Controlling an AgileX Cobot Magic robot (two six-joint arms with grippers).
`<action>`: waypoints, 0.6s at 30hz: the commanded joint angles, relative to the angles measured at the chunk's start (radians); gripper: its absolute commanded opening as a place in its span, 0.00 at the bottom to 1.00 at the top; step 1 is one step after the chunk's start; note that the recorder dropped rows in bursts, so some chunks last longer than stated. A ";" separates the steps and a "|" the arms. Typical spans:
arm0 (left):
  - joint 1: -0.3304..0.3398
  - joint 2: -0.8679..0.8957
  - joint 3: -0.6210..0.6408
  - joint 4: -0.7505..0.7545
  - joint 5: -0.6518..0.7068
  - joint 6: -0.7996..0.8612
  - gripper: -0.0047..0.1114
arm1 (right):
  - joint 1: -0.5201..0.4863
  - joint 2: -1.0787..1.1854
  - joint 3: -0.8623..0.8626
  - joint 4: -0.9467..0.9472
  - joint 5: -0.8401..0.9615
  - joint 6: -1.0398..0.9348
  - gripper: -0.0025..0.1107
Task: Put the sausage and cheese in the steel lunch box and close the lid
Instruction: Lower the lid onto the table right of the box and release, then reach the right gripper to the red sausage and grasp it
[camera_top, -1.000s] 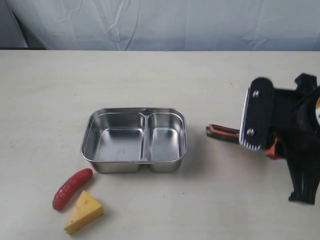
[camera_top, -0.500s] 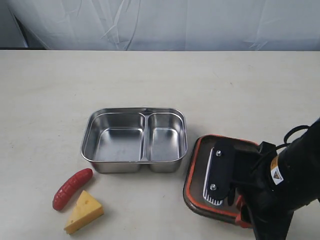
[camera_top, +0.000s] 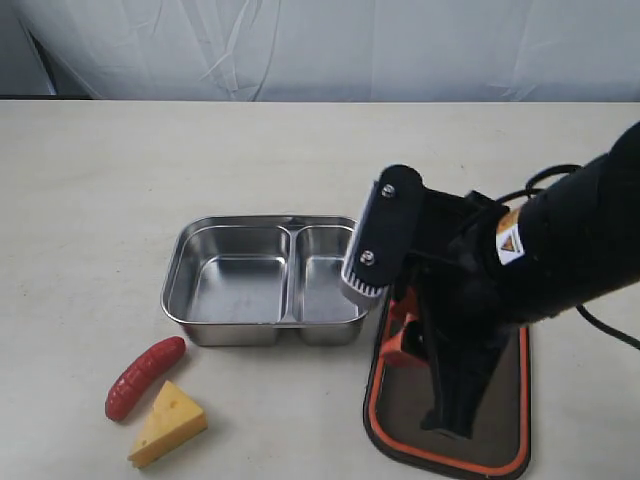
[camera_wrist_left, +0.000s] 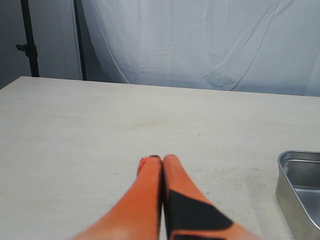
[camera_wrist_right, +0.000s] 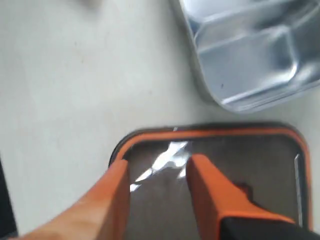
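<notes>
Since the steel lunch box (camera_top: 181, 262) anchors the layout, we take it as the centre of the clock in the exterior view. It sits upright on the table (camera_top: 110, 170), with its larger compartment toward 9 o'clock, the smaller toward 3 o'clock, and a ridge between them.

The sausage (camera_top: 145, 377) lies on the table at about 7 o'clock, near the box but apart from it. The cheese (camera_top: 167, 423) lies farther out on the same line, just beside the sausage; we cannot tell whether the two touch.

The lid (camera_top: 395, 418) lies flat on the table at about 4 o'clock with its orange seal rim facing up. Its nearest corner is just beside the box, and the right wrist view shows a strip of table between them.

The right arm (camera_top: 560, 240) reaches in from 3 o'clock. Its black wrist body overhangs the rim of the smaller compartment and hides the middle of the lid from the exterior camera. The right gripper (camera_wrist_right: 156, 165) stands over the lid's inner face with its orange fingers spread and nothing between them. The fingertips do not touch the lid.

The left gripper (camera_wrist_left: 160, 160) shows only in its own wrist view. Its fingers are pressed together and hold nothing, above bare table, with a corner of the box well apart from them.

A white cloth (camera_top: 300, 50) hangs behind the table at 12 o'clock.
</notes>
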 joint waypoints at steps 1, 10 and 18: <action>-0.001 -0.005 0.004 -0.011 0.000 0.000 0.04 | 0.049 0.064 -0.077 0.013 -0.148 -0.130 0.48; -0.001 -0.005 0.004 -0.011 0.000 0.000 0.04 | 0.119 0.336 -0.279 0.005 -0.253 -0.174 0.58; -0.001 -0.005 0.004 -0.011 0.000 0.000 0.04 | 0.229 0.563 -0.505 -0.083 -0.214 -0.244 0.58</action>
